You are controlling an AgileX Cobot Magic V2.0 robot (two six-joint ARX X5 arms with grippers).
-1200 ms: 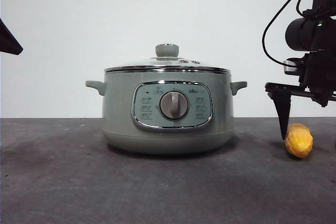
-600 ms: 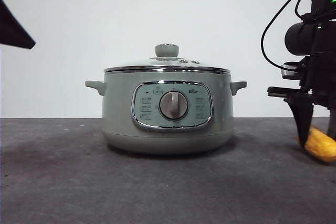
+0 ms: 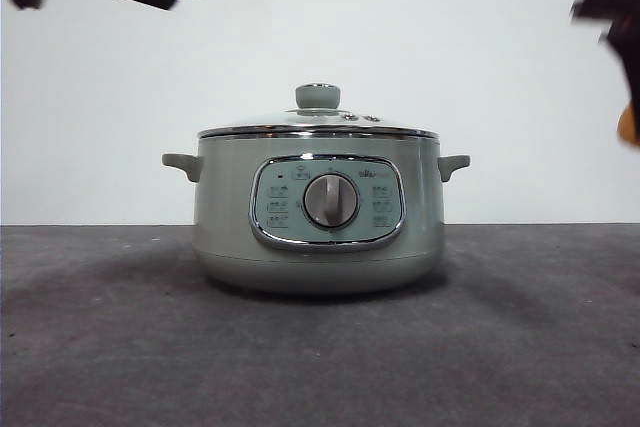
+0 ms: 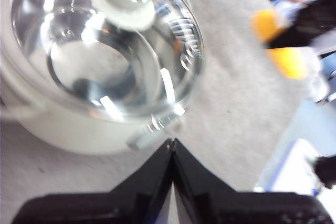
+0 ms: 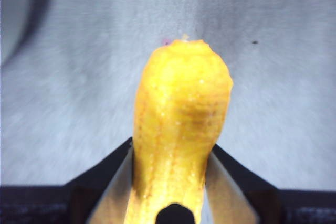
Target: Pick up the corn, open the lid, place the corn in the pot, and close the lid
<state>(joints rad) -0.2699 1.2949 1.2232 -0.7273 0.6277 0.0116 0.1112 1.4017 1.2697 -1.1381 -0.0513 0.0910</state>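
— Where was the corn (image 5: 181,124)?

— Clamped between the jaws of the right gripper (image 5: 173,182), lifted clear of the grey table (image 3: 320,347). In the front view only an orange sliver of it showed at the right edge, level with the upper part of the pot (image 3: 318,209), under a blurred dark arm.

— And the lid (image 3: 318,127)?

— On the pot, pale knob on top. From the left wrist the glass disc looked seated in its rim (the picture was blurred, so I could not judge finer than that).

— The left gripper (image 4: 171,148)?

— Its jaws were pressed together, tips meeting, holding nothing. It hung above the table just beside the pot's edge, and in the front view it appeared as a dark shape at the top left corner.
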